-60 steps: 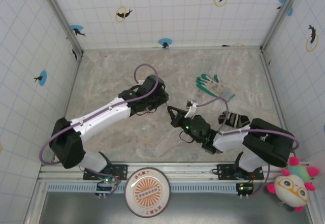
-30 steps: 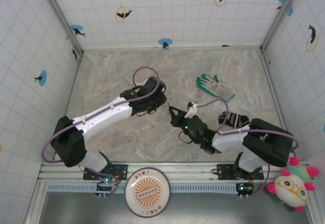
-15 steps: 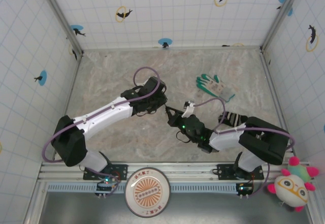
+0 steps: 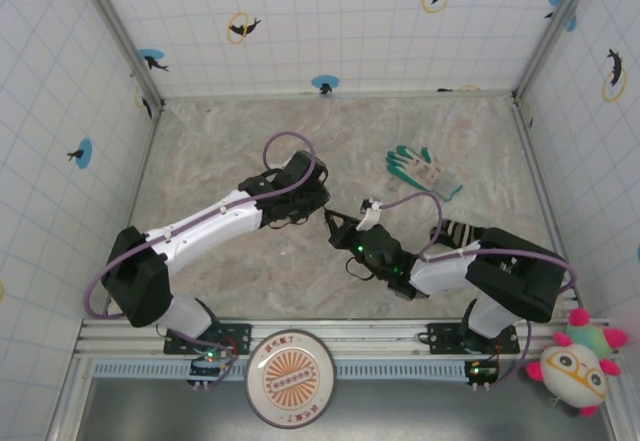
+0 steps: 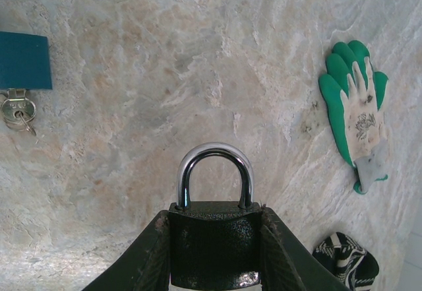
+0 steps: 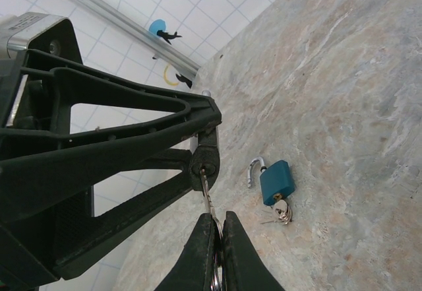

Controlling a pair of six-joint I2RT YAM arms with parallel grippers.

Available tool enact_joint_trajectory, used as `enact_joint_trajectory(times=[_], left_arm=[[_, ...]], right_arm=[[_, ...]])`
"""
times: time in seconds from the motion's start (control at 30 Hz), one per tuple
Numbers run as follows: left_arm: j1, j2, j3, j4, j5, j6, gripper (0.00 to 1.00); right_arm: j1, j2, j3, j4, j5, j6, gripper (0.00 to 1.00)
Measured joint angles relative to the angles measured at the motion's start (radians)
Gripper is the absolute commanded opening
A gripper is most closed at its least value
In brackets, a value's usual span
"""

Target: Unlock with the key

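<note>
Black padlock (image 5: 212,248), its steel shackle pointing away from the wrist, sits clamped between the partly spread fingers of the left gripper (image 5: 212,215). The right gripper (image 6: 219,220) is pinched tight on the thin silvery key (image 6: 208,195), whose tip meets that lock's keyhole. A blue padlock (image 6: 275,182) lies nearby with its shackle swung open.

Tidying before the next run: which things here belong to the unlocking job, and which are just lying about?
In use: key, held by right gripper; black padlock, held by left gripper.
Lying about: teal padlock, green-and-white glove, striped cloth.
</note>
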Motion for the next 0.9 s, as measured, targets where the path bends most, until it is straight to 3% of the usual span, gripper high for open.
enact_joint_trajectory(times=[0.9], left_arm=[[0.005, 0.0, 0.0, 0.008, 0.008, 0.0, 0.14]], right_arm=[[-0.014, 0.022, 0.0, 0.033, -0.022, 0.031, 0.0]])
